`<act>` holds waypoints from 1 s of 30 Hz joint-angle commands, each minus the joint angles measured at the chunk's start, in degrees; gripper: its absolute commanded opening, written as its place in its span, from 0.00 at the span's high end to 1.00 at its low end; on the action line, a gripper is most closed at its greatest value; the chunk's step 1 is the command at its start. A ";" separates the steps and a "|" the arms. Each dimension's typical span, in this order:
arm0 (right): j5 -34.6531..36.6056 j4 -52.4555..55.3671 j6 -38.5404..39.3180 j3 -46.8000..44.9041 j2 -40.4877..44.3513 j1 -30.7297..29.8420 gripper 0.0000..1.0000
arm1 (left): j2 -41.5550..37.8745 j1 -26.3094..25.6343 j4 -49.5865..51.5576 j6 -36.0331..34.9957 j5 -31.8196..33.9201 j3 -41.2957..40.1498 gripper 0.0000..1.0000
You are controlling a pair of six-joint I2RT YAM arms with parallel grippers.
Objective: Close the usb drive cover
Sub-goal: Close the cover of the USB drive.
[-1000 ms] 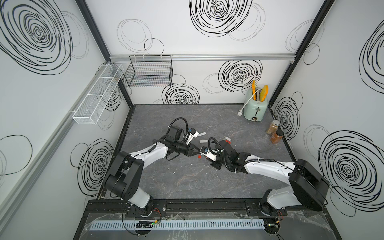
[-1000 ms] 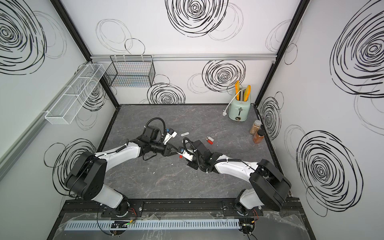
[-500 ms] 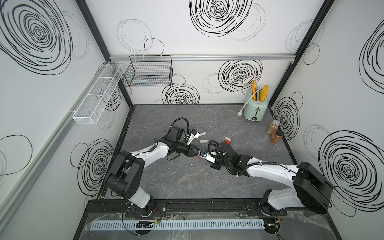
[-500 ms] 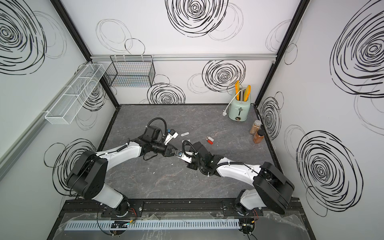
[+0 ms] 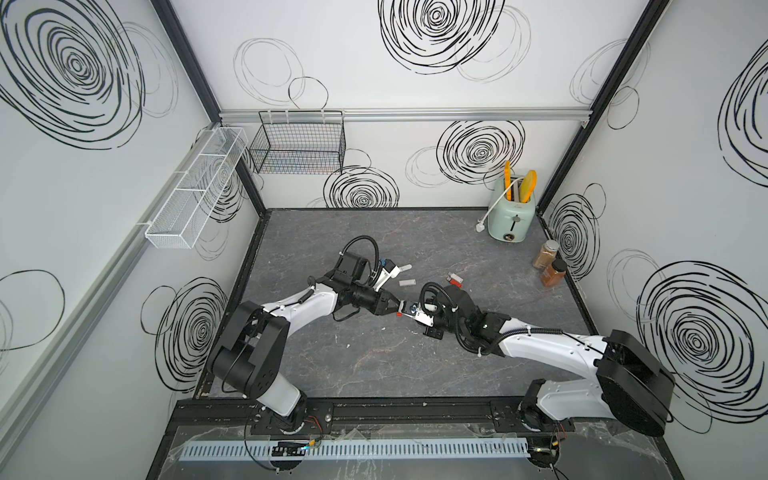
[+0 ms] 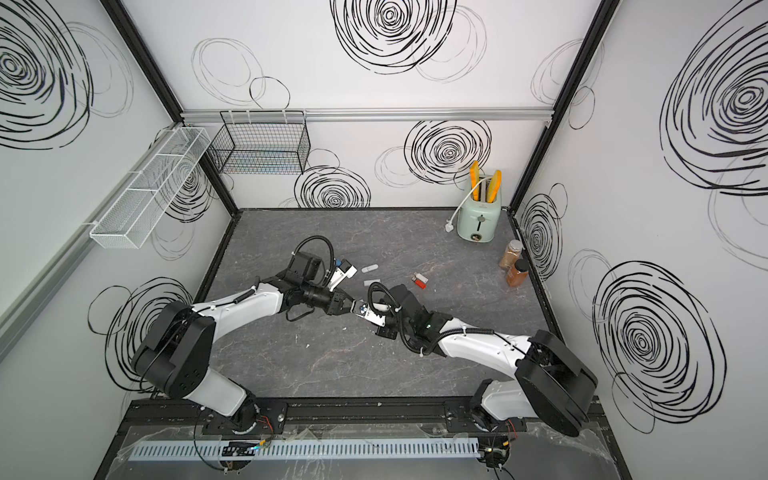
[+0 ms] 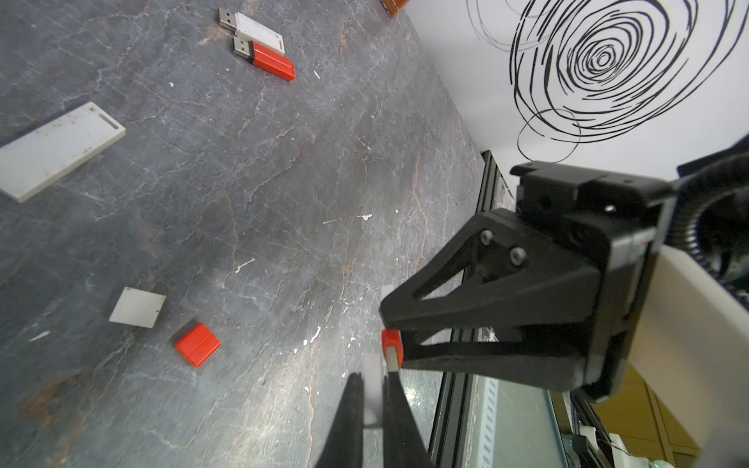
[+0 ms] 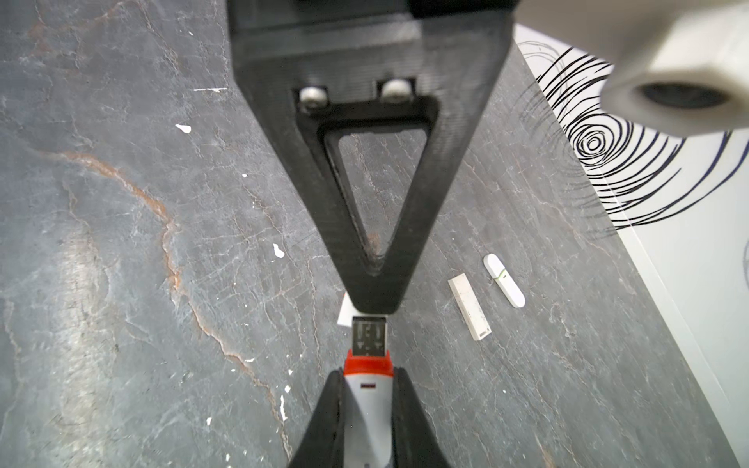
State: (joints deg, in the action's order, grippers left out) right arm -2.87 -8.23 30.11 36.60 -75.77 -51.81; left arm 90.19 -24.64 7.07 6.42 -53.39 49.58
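Arms have converged: left end effector [image 7: 372, 377] pinches cap [image 7: 373, 405], right end effector [image 8: 368, 373] pinches usb drive [image 8: 368, 413], plug [image 8: 369, 336] facing cap

Both top views are bright and evenly lit from overhead; the arms [image 5: 299, 307] cast only faint soft shadows on the grey tabletop [image 5: 374, 365]. Wide-angle distortion splays the frame posts [image 5: 187, 62] toward 11 and 1 o'clock. The left wrist view blurs the left gripper [image 7: 371, 379] and its white cover [image 7: 373, 401]. The right wrist view shows a pale sheen on the tabletop; the usb drive [image 8: 368, 364] softens inside the right gripper [image 8: 368, 379].
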 commanded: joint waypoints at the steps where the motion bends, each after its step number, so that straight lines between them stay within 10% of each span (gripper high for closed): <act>1: -0.49 -0.15 0.79 -0.23 -0.26 -0.40 0.99 | -0.43 0.49 -0.85 -0.76 -2.75 1.30 1.00; 30: -1.08 -0.37 1.36 0.49 -0.39 -0.68 0.99 | 0.76 -0.56 1.02 -3.42 -2.34 1.90 1.00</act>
State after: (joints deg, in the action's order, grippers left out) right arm -3.03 -8.16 30.70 35.44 -75.81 -51.96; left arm 90.26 -24.73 7.75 4.89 -55.37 49.95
